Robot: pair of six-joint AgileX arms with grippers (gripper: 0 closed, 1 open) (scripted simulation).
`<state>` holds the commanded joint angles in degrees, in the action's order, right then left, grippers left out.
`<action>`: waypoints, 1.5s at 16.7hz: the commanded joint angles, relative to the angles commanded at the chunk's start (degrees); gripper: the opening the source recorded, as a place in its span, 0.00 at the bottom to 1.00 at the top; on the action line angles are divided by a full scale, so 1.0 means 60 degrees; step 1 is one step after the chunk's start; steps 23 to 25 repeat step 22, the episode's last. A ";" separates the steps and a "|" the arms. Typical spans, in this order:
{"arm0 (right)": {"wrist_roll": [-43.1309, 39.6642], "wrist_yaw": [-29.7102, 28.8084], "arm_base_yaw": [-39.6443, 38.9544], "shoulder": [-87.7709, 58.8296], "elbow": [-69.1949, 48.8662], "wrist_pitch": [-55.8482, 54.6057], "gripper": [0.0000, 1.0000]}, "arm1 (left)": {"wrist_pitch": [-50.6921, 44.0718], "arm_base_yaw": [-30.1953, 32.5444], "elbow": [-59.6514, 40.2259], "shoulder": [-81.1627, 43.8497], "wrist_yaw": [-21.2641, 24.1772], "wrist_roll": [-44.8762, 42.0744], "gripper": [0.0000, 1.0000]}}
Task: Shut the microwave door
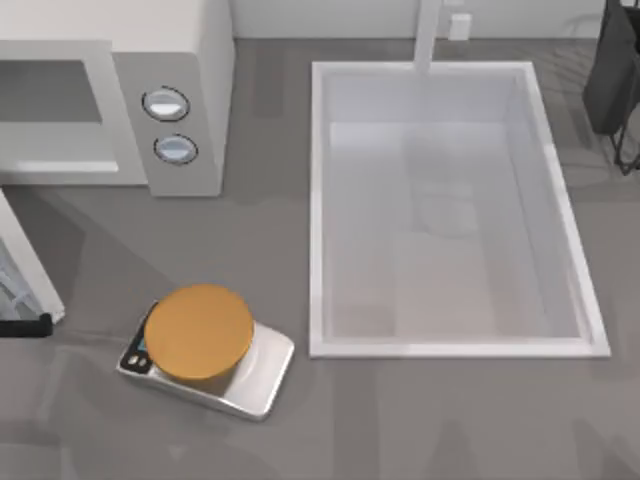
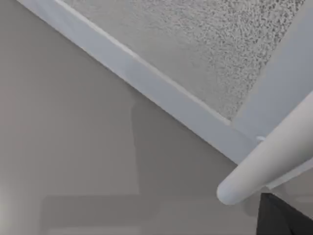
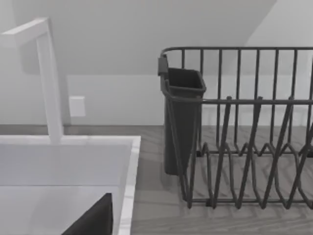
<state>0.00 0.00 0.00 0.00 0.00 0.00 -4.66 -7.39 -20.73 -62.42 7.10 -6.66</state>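
The white microwave (image 1: 170,50) stands at the table's back left, its cavity open and its grey panel with two round dials facing forward. The microwave door (image 1: 32,268) is swung out toward the front along the left edge. A dark part of my left gripper (image 1: 25,325) sits at the door's outer end. In the left wrist view the microwave door's white frame (image 2: 161,93) and speckled window pass close by, with a white bar handle (image 2: 266,164) beside a dark piece of the left gripper (image 2: 281,220). My right arm (image 1: 615,80) is out of the top view.
A silver scale with an orange disc (image 1: 200,335) sits front left, just right of the open door. A white sink (image 1: 320,200) with a faucet (image 1: 428,35) takes up the middle and right. A dark dish rack (image 3: 244,147) stands beyond the sink.
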 joint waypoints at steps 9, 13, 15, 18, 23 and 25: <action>0.0000 0.0000 0.0000 0.0000 0.0000 0.0000 1.00 | 0.0108 0.0584 0.0048 0.0149 -0.0495 0.0574 0.00; 0.0000 0.0000 0.0000 0.0000 0.0000 0.0000 1.00 | 0.0722 0.0687 -0.0885 -0.1371 -0.0553 0.0626 0.00; 0.0000 0.0000 0.0000 0.0000 0.0000 0.0000 1.00 | 0.1140 0.0761 -0.1490 -0.2583 -0.0597 0.0665 0.00; 0.0000 0.0000 0.0000 0.0000 0.0000 0.0000 1.00 | 0.1731 0.0871 -0.2297 -0.4012 -0.0665 0.0724 0.00; 0.0000 0.0000 0.0000 0.0000 0.0000 0.0000 1.00 | 0.2029 0.0927 -0.2706 -0.4556 -0.0699 0.0754 0.00; 0.0000 0.0000 0.0000 0.0000 0.0000 0.0000 1.00 | 0.2029 0.0927 -0.2706 -0.4556 -0.0699 0.0754 0.00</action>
